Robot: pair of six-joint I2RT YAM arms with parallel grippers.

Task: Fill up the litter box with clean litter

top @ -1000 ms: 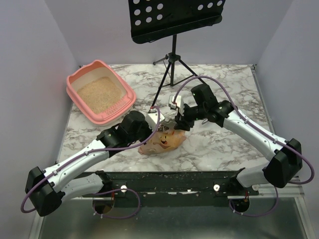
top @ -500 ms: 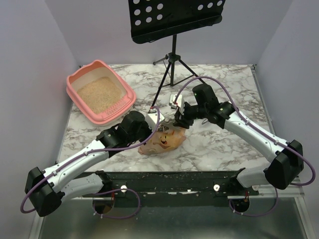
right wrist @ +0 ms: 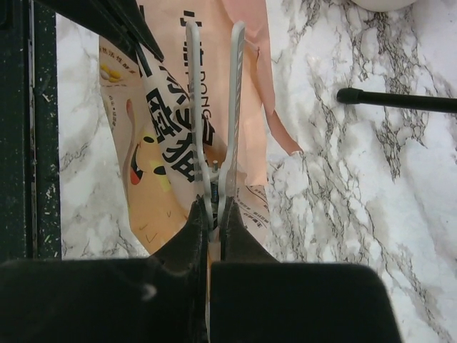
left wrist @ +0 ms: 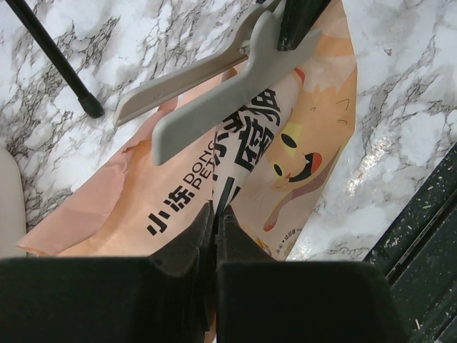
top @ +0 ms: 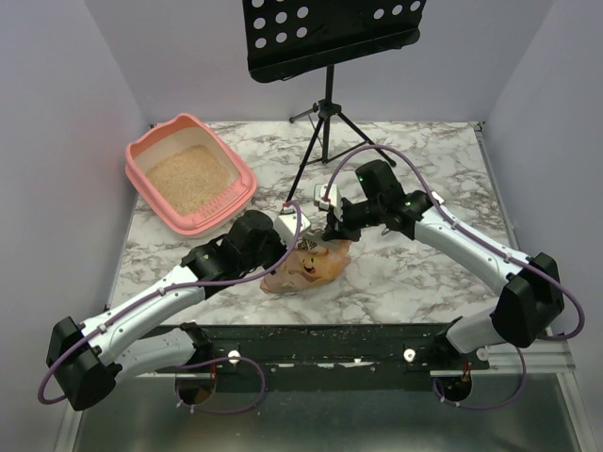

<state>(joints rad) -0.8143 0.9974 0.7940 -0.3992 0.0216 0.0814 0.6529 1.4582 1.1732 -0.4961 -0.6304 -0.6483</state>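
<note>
The salmon-pink litter box stands at the table's far left with tan clean litter inside. A crinkled orange bag printed with a cat lies at mid-table between both arms. My left gripper is shut on a fold of the bag. My right gripper is shut on the handles of a grey clip. The clip's two arms stand spread over the bag's folded top. In the left wrist view the clip reaches in from above.
A black music stand on a tripod stands at the back centre, one leg reaching toward the bag. The black front rail borders the table's near edge.
My right gripper has shifted slightly left toward the bag and closed on the clip's handles. The left arm and the bag have stayed put.
</note>
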